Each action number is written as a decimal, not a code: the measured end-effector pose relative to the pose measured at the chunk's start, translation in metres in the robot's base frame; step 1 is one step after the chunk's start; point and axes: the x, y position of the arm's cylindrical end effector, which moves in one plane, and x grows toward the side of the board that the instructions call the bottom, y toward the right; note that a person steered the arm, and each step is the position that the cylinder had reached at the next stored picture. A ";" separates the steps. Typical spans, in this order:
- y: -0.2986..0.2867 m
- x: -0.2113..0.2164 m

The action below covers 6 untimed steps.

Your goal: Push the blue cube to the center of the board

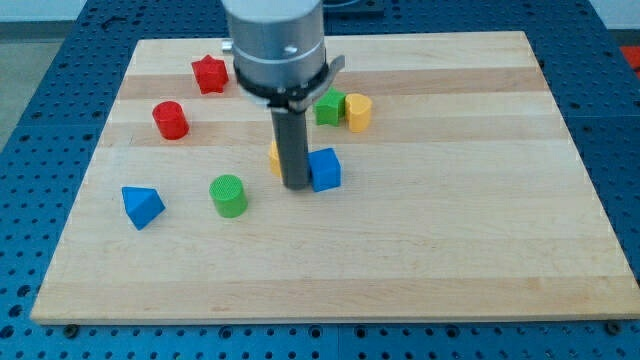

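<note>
The blue cube [325, 169] lies near the middle of the wooden board [450, 250], a little to the view's left of centre. My tip [296, 185] stands right against the cube's left side, touching or nearly touching it. The dark rod comes down from the grey arm body [277, 45] at the view's top. A yellow block [274, 156] is mostly hidden behind the rod, just left of it.
A red star block [209, 74] and a red cylinder [170, 119] lie at the upper left. A green star block and a yellow block [358, 112] sit together above the blue cube. A green cylinder [228, 195] and a blue triangular block [141, 206] lie at the left.
</note>
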 end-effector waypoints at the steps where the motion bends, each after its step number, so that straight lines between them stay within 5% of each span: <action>1: 0.013 -0.002; 3: 0.026 0.034; 6: 0.069 0.001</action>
